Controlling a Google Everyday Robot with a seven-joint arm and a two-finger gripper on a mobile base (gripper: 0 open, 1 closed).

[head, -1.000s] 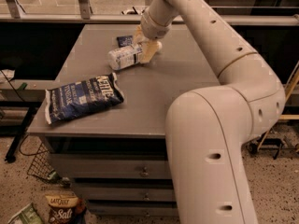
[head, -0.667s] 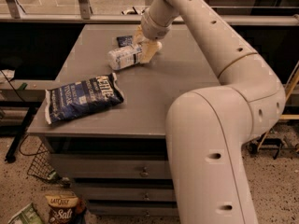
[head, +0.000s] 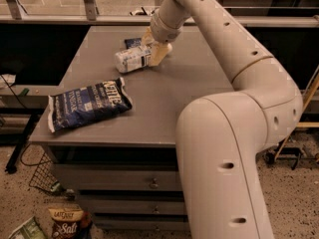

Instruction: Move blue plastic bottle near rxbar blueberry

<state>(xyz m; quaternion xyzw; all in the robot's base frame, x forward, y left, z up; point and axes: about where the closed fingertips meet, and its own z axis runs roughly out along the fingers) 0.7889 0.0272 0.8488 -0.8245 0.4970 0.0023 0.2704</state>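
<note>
Nothing shifted since before, gripper (head: pixel 153 48) upper centre at toppled blue plastic bottle (head: pixel 130 59), rxbar blueberry (head: pixel 132 42) just behind.

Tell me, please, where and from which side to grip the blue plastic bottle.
Probably across the round body of the blue plastic bottle, from above: it lies on its side on the table, so its upper flank is free. The gripper is at its right-hand end as the camera sees it.

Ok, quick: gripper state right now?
Gripper: at the cap end of the blue plastic bottle, which lies by the rxbar blueberry; open or closed cannot be told.
</note>
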